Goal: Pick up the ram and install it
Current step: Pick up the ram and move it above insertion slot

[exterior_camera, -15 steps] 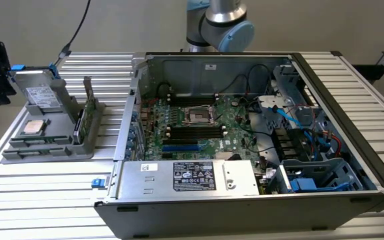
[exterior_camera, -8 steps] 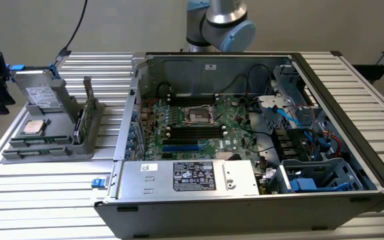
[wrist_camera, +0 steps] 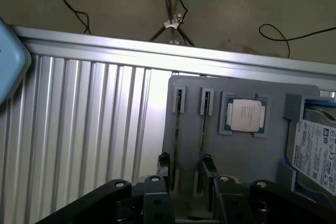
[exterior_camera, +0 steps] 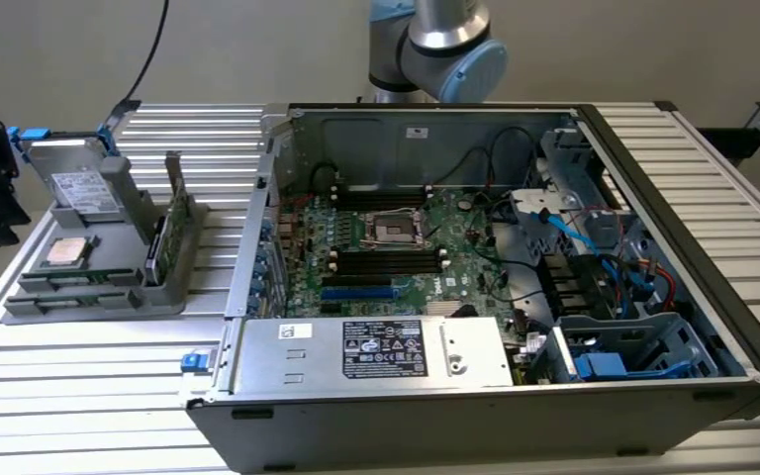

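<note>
- The black metal fingers (wrist_camera: 164, 165) stand spread apart in the wrist view and grip nothing. Beyond them lies a flat grey plastic holder (wrist_camera: 247, 166) with two narrow slots (wrist_camera: 176, 129).
- In the exterior view, a ribbed aluminium desk (exterior_camera: 90, 396) carries an open black computer case (exterior_camera: 486, 430). A silver power-supply box (exterior_camera: 367, 351) with a black label sits along the case's near wall.
- Behind that box, a green motherboard (exterior_camera: 453, 282) lies flat in the case. It carries long black plastic slots (exterior_camera: 387, 259) and, farther back, a square metal socket (exterior_camera: 394, 228).
- Left of the case, the grey plastic holder (exterior_camera: 37, 307) rests on the desk.
- The slim green ram (exterior_camera: 158, 247) sticks stand on their long edges in the two slots at the holder's near end. Nothing touches them.
- A square silver processor chip (exterior_camera: 67, 252) (wrist_camera: 245, 115) lies flat in the holder, behind the ram sticks.
- A grey hard drive (exterior_camera: 83, 188) (wrist_camera: 317, 150) with a white label leans at the holder's far end, behind the chip.
- Farthest back, the grey robot arm (exterior_camera: 453, 49) with a light-blue joint cap rises beyond the case's far wall.
</note>
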### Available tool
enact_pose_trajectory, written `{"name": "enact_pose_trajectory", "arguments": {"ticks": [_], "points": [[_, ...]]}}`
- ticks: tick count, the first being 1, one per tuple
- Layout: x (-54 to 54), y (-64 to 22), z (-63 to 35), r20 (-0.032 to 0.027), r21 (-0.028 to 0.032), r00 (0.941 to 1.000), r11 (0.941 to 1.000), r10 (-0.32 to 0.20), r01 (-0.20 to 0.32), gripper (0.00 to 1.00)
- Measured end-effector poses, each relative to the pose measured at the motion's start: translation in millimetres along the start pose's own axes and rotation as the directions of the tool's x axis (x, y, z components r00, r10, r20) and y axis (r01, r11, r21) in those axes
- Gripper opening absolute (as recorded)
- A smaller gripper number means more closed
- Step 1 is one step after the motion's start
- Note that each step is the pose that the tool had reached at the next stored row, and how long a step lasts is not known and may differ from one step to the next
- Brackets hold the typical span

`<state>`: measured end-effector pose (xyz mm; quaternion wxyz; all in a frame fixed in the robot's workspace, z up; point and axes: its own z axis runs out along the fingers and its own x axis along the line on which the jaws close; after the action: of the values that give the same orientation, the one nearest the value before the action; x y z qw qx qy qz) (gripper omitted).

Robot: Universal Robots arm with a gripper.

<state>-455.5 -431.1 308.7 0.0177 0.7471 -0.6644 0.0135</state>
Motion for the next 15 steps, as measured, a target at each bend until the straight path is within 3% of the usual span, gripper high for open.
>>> {"name": "enact_pose_trajectory", "arguments": {"ticks": [6,15], "points": [[5.9,-2.1,10.2,0.0003,0.0006,1.0,1.0,-0.01,0.01,0.36],[6.6,-12.4,26.5,0.0,0.0017,0.9994,0.9994,-0.033,0.033,0.36]]}}
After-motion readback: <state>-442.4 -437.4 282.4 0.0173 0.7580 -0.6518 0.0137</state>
